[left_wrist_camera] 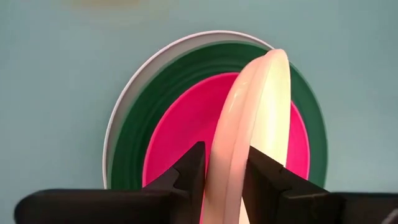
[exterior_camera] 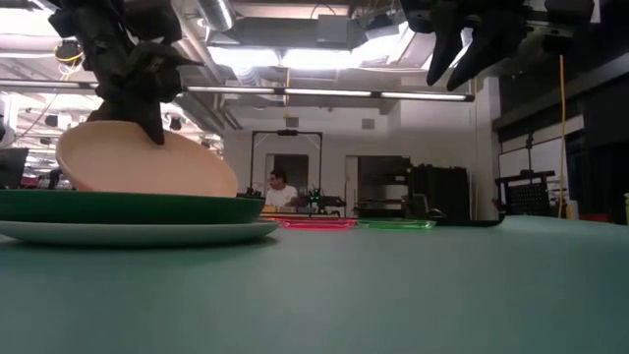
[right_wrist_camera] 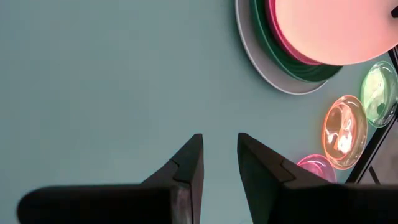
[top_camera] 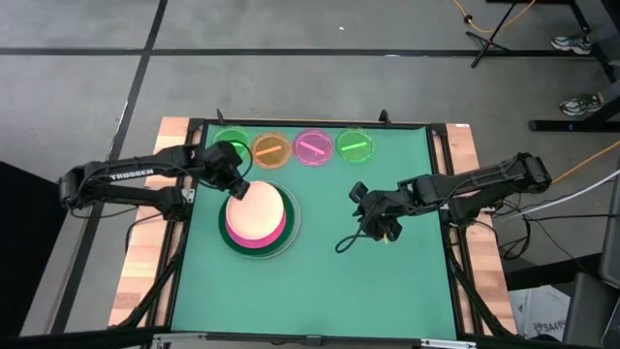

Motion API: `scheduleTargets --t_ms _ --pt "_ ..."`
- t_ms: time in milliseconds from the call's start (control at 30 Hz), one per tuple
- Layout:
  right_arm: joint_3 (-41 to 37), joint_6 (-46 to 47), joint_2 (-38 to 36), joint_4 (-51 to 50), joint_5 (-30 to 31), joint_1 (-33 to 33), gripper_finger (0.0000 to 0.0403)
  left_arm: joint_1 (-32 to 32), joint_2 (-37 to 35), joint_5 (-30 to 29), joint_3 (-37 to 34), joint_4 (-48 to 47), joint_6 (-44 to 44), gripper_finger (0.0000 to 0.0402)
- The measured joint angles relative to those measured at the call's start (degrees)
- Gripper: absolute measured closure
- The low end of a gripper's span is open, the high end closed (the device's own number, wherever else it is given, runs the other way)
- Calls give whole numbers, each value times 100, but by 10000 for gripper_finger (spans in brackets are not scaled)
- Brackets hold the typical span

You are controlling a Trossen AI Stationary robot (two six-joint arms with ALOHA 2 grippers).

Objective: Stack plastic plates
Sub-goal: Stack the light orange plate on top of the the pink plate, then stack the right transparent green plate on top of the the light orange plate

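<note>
The stack is partly built. The white plate (top_camera: pixel 291 237) sits at the bottom on the green mat (top_camera: pixel 320 291), the dark green plate (top_camera: pixel 231 237) lies on it, and the magenta plate (top_camera: pixel 266 244) lies on top of that, so 3 plates look done. The cream plate (top_camera: pixel 256 213) is number 4 and it is not down yet. The left gripper (top_camera: pixel 237 186) holds it by its rim, with the 2 fingers (left_wrist_camera: pixel 186 171) squeezed on the edge, 1 on each side. The plate hangs tilted over the stack, and in the low view its far edge looks like it is resting on the dark green plate or very close to it, but I cannot tell for sure. I think it only needs to be laid flat and let go. Then 4 small see-through plates are left in a row along the far edge of the mat: a green one (top_camera: pixel 231 143), an orange one (top_camera: pixel 271 148), a pink one (top_camera: pixel 313 147) and another green one (top_camera: pixel 356 145). The right gripper (top_camera: pixel 373 221) waits above the mat, well apart from the stack, holding nothing, with its fingers a little apart.
</note>
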Motion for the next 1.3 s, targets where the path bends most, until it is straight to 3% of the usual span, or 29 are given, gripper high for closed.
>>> scheduleTargets --t_ms 467,833,1300 --pt "0 2 0 -2 9 0 315 -247 0 -11 0 -41 0 284" --pt "0 -1 0 -3 13 -3 315 -285 0 -15 0 -37 0 280" --pt "0 -1 0 -3 79 -4 315 -285 0 -627 0 -5 -2 280"
